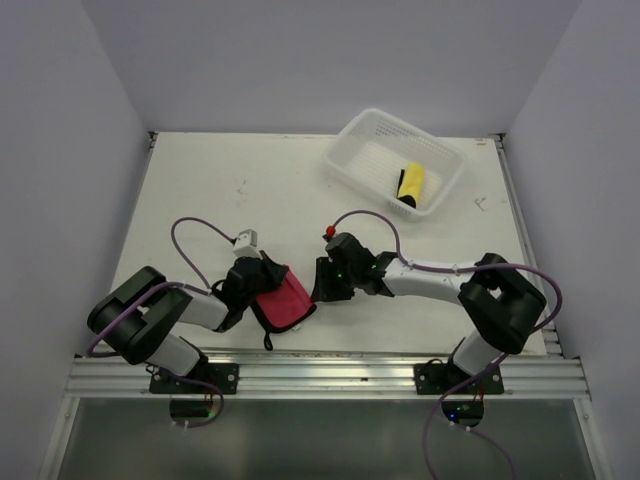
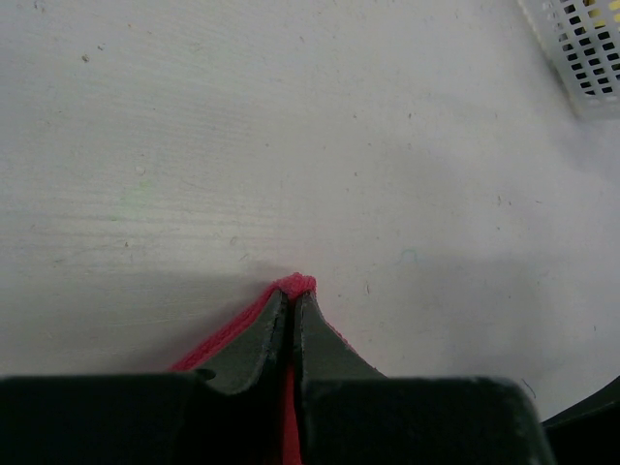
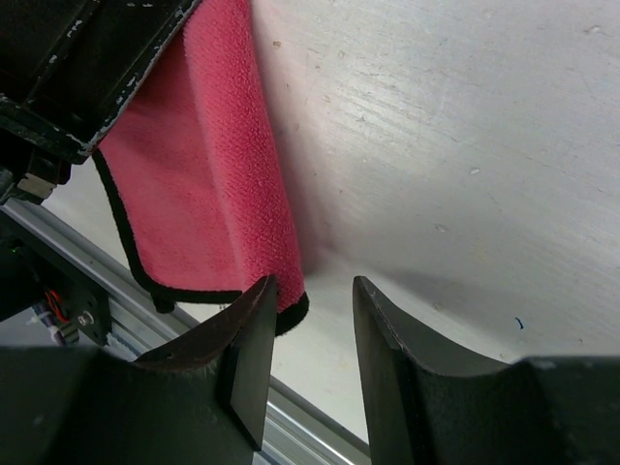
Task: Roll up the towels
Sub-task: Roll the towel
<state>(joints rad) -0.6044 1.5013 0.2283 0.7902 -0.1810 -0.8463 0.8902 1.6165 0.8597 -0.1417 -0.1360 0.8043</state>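
Nearest, along the table's front edge: aluminium rail [image 1: 320,375], with both arm bases bolted to it and purple cables looping off each arm.

Left gripper [image 2: 293,295]: held low over the tabletop, near the front. Its fingers were pressed together on a fold of the red towel [image 1: 285,303], and a small red tip showed past the fingertips.

Red towel: terry cloth with a black hem, not rolled. It sat front and centre between the two grippers, pinched at its far corner, and its lower edge drooped toward the rail.

Right gripper [image 3: 310,291]: just beside the towel's right edge. Its fingers stood apart, and bare tabletop showed in the gap with only a bit of the towel between them. The towel's hemmed corner lay right at one finger; whether the two touched could not be told.

Table [image 1: 250,190]: off-white, with a fine grain running across it, scattered dark specks and light scuffs.

Basket [image 1: 350,135]: white perforated plastic, set askew at the far right of the table, well apart from both grippers. A yellow roll [image 1: 411,182] lay inside, dark at its near end.

Room: plain pale walls [image 1: 320,60] on the left, back and right, closing tight around the table.
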